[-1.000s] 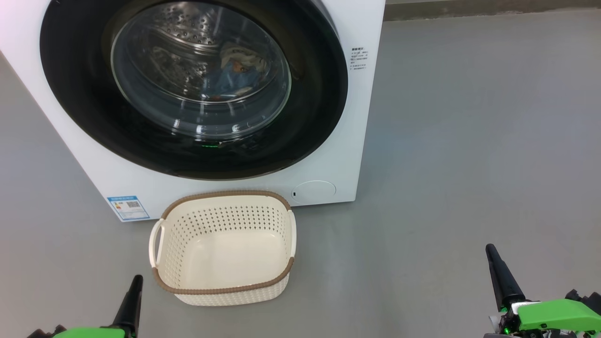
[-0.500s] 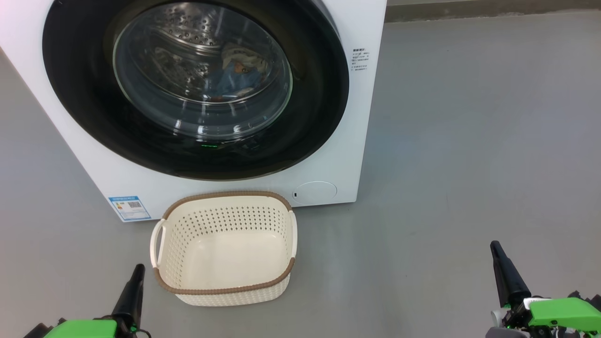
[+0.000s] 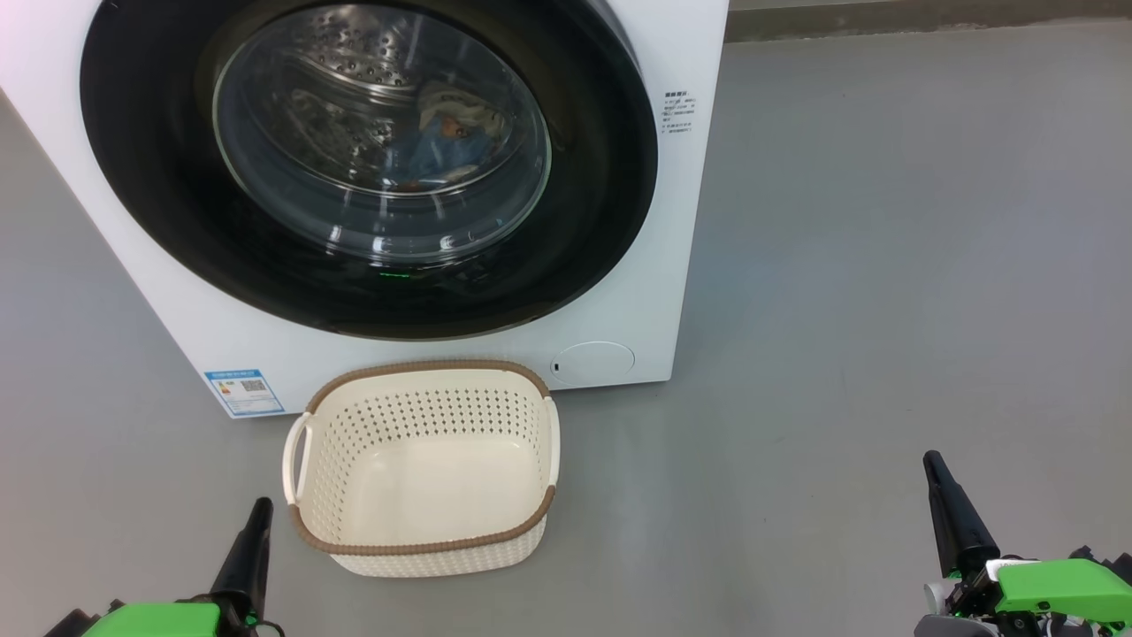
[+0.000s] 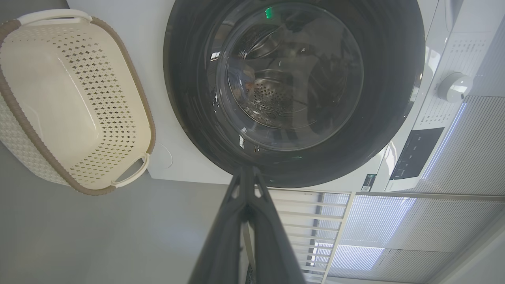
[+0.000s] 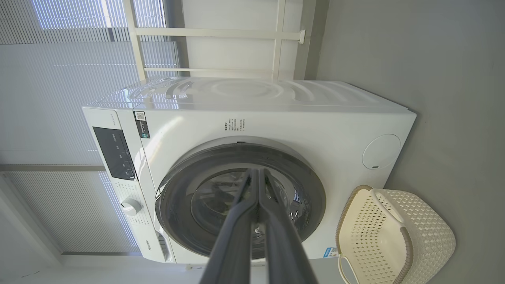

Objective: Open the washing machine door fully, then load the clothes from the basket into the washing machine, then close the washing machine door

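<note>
Hardly anything new versus a second back: just a tiny nudge of the left tool [image 3: 259, 511] and right tool [image 3: 930, 464], both pinched closed on nothing, parked low over the grey floor [image 3: 840, 265]. Large round black-rimmed glass washing machine door [image 3: 371, 239] shut flush on the big white boxy washing machine [image 3: 619, 301]. Blue, orange-printed and cream clothes [image 3: 447, 133] inside the steel drum [image 3: 354, 44]. Small cream perforated plastic basket [image 3: 442, 559] empty just in front. Looks finished, honestly.

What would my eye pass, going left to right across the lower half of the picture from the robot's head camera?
left gripper → basket → round filter cover on the washing machine → right gripper
</note>
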You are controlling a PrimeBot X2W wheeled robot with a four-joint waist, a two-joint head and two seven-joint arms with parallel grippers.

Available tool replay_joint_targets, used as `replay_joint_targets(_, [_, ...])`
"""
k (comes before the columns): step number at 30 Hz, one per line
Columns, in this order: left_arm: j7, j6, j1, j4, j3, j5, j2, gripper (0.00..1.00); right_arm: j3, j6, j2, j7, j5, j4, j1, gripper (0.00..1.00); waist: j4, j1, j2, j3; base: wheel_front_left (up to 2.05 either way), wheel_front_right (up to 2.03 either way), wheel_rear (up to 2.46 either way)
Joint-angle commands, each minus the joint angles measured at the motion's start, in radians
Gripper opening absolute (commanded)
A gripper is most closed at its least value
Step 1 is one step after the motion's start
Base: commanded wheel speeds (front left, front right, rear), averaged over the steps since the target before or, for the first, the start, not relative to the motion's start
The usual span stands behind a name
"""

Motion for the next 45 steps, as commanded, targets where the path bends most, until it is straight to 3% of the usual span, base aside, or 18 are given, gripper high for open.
replay_joint_targets(1, [0.006,-0.01,-0.041,-0.02,0.035,-0.008,0.026,0.0,0.018,0.002,-0.002,0.008,0.0,-0.025,-0.039,0.0,0.0,0.0,0.0,0.0,0.0,0.0,0.0])
replay_joint_targets(45, [0.006,-0.01,-0.041,-0.02,0.034,-0.009,0.026,0.0,0.008,0.002,0.005,0.016,-0.008,-0.025,-0.04,0.0,0.0,0.0,0.0,0.0,0.0,0.0,0.0])
